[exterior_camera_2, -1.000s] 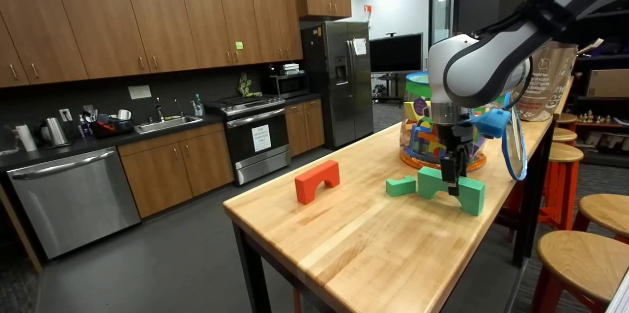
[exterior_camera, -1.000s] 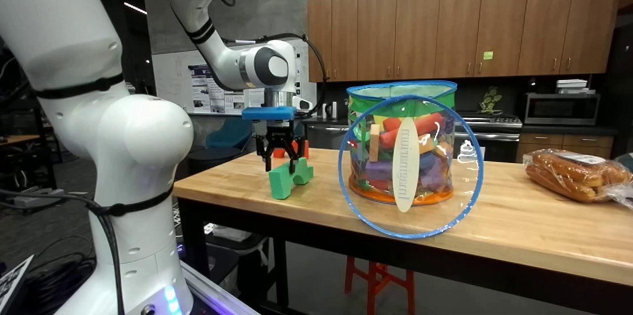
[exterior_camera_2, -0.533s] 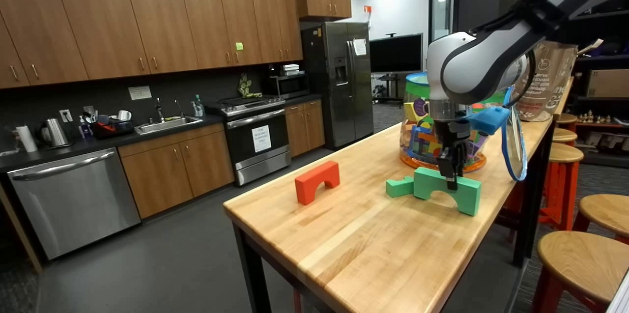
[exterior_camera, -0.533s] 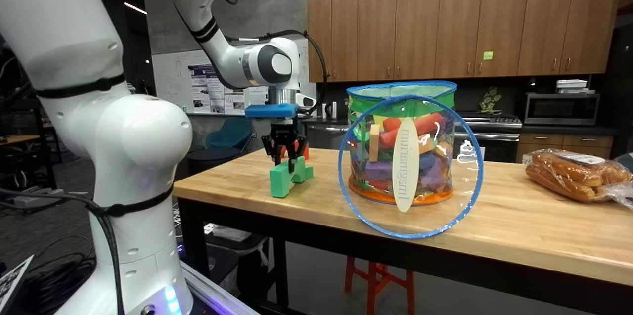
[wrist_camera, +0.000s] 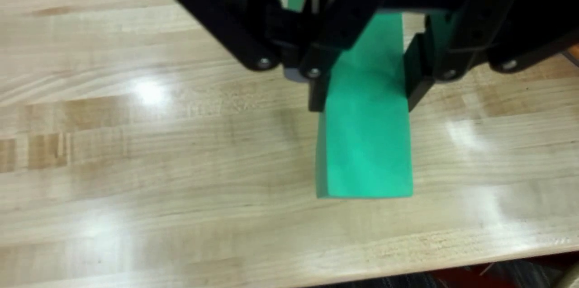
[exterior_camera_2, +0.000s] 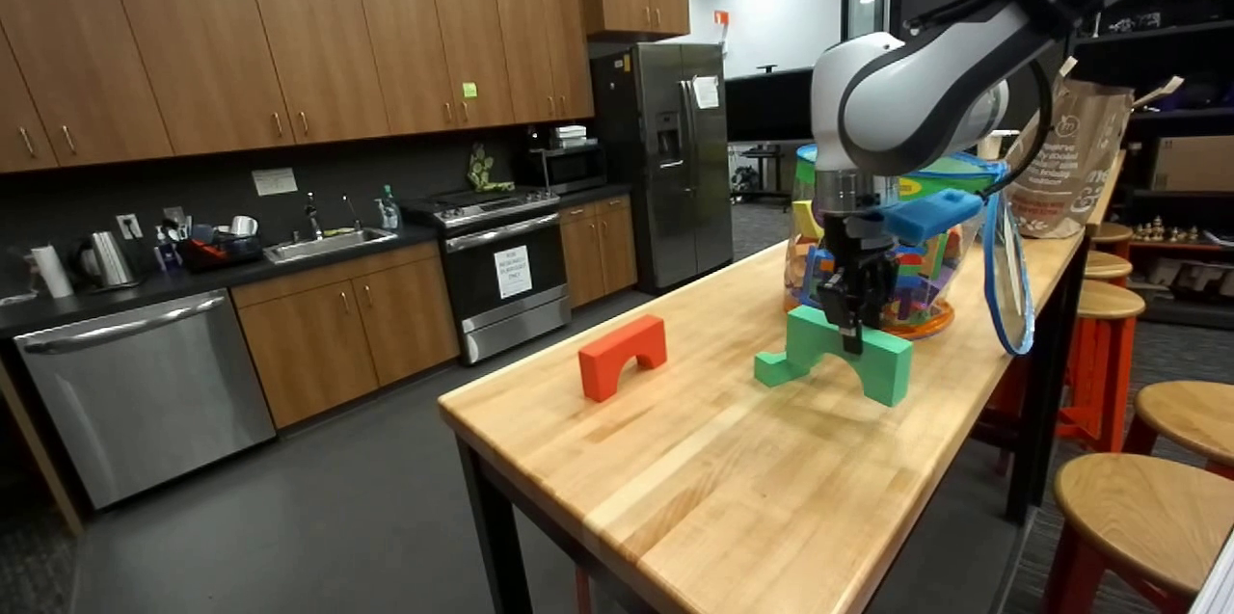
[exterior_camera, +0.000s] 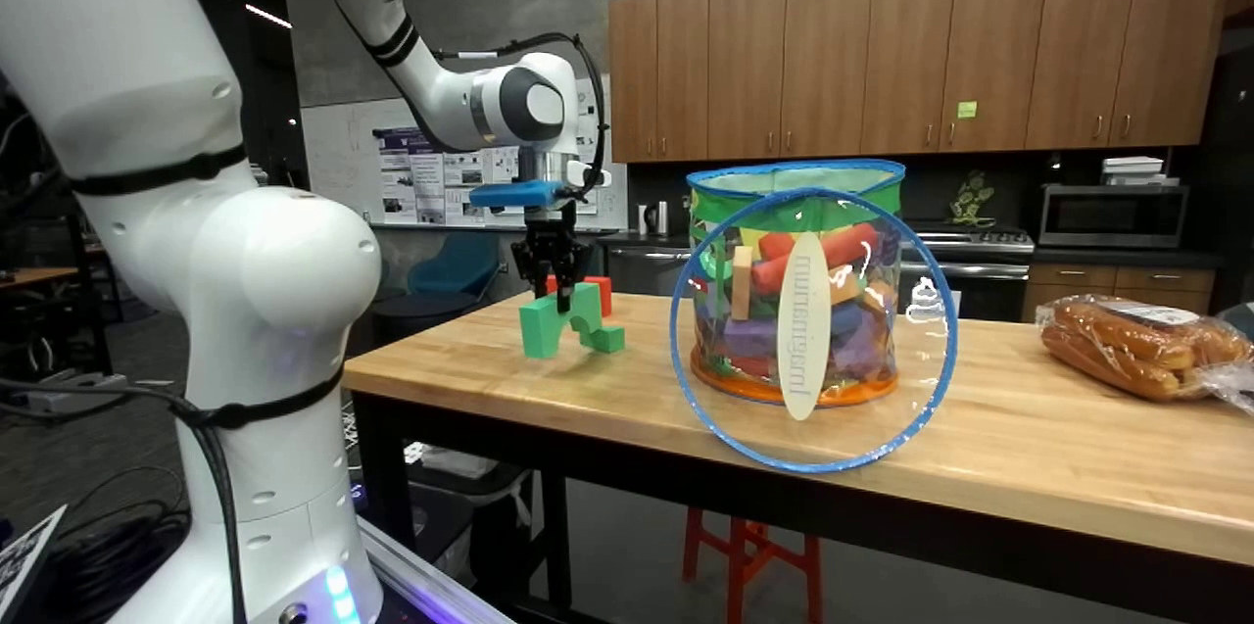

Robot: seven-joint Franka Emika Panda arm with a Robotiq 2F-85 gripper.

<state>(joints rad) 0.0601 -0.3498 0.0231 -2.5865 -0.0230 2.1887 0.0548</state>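
My gripper [exterior_camera: 551,301] is shut on a green arch block [exterior_camera: 539,330], one finger on each side of its top. In an exterior view the gripper [exterior_camera_2: 850,344] holds the arch block [exterior_camera_2: 892,365] level, a little above the table. In the wrist view the gripper [wrist_camera: 364,105] comes in from the top, its pads against the sides of the green arch block [wrist_camera: 368,157]. A smaller green block [exterior_camera_2: 773,369] lies on the table just behind the held block, partly hidden by it. A red arch block [exterior_camera_2: 617,356] stands on the table, apart from the gripper.
A clear round bag of coloured blocks, with an orange base rim [exterior_camera: 862,396], stands on the wooden table [exterior_camera_2: 713,498]. Its blue-ringed lid [exterior_camera: 952,311] hangs open at the front edge. Bagged bread [exterior_camera: 1146,345] and a paper bag [exterior_camera_2: 1070,161] are on the table. Stools [exterior_camera_2: 1147,518] stand alongside.
The gripper came down around the green arch block, closed on it and has raised it off the table. In both exterior views it has shifted up, and in the second also a little left. The other blocks have not visibly moved.
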